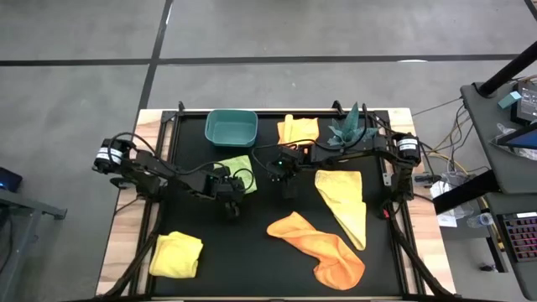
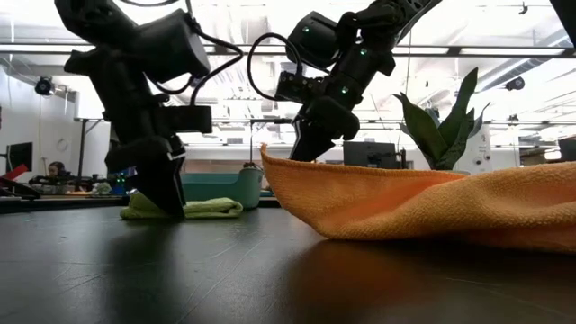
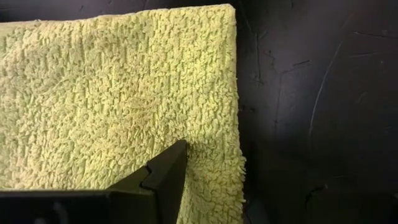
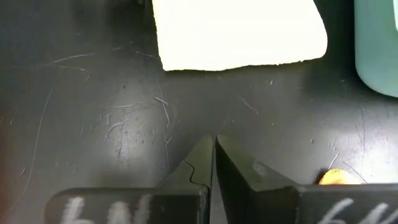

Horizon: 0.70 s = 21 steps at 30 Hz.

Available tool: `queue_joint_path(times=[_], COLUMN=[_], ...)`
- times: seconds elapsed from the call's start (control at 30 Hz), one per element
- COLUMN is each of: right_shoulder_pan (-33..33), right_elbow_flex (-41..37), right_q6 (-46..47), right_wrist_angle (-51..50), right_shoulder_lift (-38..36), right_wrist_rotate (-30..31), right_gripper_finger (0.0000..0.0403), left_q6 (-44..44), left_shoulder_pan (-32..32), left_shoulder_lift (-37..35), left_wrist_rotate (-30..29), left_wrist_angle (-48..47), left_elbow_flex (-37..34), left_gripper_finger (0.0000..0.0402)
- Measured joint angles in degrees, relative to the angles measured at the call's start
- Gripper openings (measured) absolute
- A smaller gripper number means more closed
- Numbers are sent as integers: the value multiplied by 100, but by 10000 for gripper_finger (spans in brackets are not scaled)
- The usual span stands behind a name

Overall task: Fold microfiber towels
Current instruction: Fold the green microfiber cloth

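The left hand is standing low over the black worktop, at the near edge of the lime green towel. One finger is pressing onto that towel close to its corner; the other finger is not showing, so whether the hand is actually pinching the cloth cannot be told. The lime green towel is lying flat in front of the teal bin.

The right hand is hanging above bare worktop between the lime green towel and the yellow towel, its fingers pressed together and gripping nothing.

The yellow towel is lying spread to the right of centre. The orange towel is lying crumpled along the near side, touching the yellow one. A folded yellow towel is resting at the near left corner. Another yellow-orange towel is lying at the far edge, beside the potted plant.
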Motion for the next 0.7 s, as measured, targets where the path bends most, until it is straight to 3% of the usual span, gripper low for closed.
queue_joint_path(times=[0.17, 0.4, 0.53, 0.7], right_shoulder_pan=[4, 231, 390, 639], right_elbow_flex=[-14, -331, -391, -391], right_q6=[-178, -700, -256, 259], right_wrist_angle=[55, 1524, 2126, 2345], right_shoulder_lift=[0, 0, -2, -2], right_wrist_rotate=[-2, -613, -632, -620], right_gripper_finger=[13, 13, 13, 29], left_q6=[5, 105, 321, 442], left_shoulder_pan=[0, 13, 19, 3], left_shoulder_lift=[-9, -9, -105, -437], left_wrist_rotate=[-4, -105, 59, 979], left_wrist_angle=[48, 331, 333, 299], left_elbow_flex=[-131, -391, -315, -196], left_gripper_finger=[135, 17, 10, 10])
